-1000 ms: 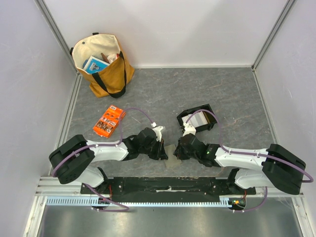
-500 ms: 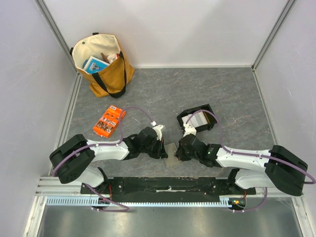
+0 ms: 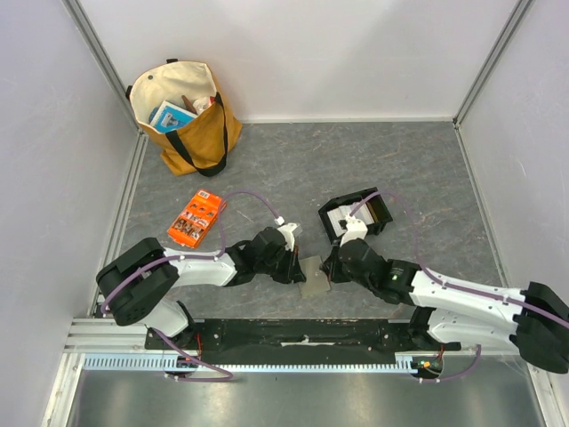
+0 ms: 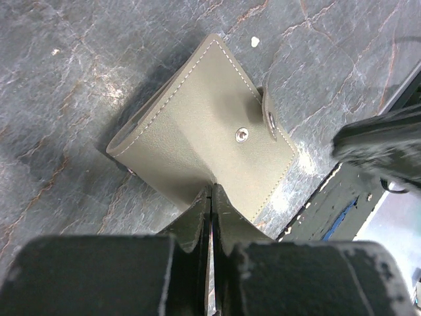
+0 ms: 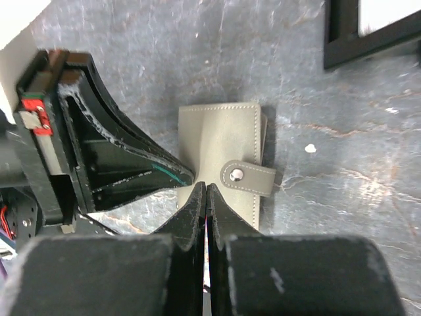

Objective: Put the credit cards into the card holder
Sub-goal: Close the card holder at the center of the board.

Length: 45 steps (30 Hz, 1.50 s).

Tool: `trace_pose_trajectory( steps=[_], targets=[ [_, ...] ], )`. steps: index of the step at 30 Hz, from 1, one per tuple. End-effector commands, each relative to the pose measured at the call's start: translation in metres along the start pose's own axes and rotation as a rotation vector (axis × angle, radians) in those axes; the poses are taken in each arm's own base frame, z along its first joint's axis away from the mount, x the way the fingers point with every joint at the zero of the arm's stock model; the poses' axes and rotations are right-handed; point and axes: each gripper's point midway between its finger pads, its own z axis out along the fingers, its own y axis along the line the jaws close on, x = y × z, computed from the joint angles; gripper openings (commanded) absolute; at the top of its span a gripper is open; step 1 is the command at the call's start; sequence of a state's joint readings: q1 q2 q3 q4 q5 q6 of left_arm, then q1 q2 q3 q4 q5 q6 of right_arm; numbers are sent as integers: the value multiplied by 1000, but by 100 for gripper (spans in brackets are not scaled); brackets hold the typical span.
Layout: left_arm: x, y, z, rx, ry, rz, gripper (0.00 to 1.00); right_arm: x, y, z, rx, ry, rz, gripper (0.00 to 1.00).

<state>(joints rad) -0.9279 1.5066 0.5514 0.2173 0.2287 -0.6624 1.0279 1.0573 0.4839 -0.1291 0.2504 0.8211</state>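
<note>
White-shelled left arm (image 3: 197, 267) and right arm (image 3: 462, 289), black joints, thin purple cables (image 3: 252, 196), 2 black shoulders.

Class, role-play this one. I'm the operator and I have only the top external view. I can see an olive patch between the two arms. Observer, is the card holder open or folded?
Observer: Folded. The left wrist view shows the card holder lying with its stitched outer face up, and the snap stud is on show.
Operator: Are the fingers spread around it?
Observer: No. The left fingers are pressed together, with their tips at the holder's near edge.
Operator: And the other arm?
Observer: The right fingers are shut too, with their tips raised in the air, clear of the holder.
</note>
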Motion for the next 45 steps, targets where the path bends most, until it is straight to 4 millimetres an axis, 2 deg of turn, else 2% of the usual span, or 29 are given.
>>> trace_pose_trajectory(
  steps=[1,7,16,21,25,29,39,42,45],
  targets=[
    [23,35,1,-129,54,1,4,-30,-17,-12,101,-104,16,3],
    [23,33,-1,-119,62,9,4,-21,-30,0,146,-54,8,2],
    [26,32,-4,-116,71,9,5,-14,-22,17,108,-7,0,2],
    [20,27,-7,-104,53,12,14,-7,-17,21,75,19,4,1],
    [8,18,-10,-86,19,15,26,-4,-14,22,54,30,7,1],
    [-1,11,-10,-75,1,20,29,-1,-13,25,48,42,4,1],
    [-5,11,-5,-87,2,19,27,10,-12,29,26,75,11,1],
    [-1,13,-4,-89,17,19,18,12,-11,31,18,81,15,1],
    [5,18,-2,-100,37,16,15,12,-9,31,10,83,19,1]
  ],
)
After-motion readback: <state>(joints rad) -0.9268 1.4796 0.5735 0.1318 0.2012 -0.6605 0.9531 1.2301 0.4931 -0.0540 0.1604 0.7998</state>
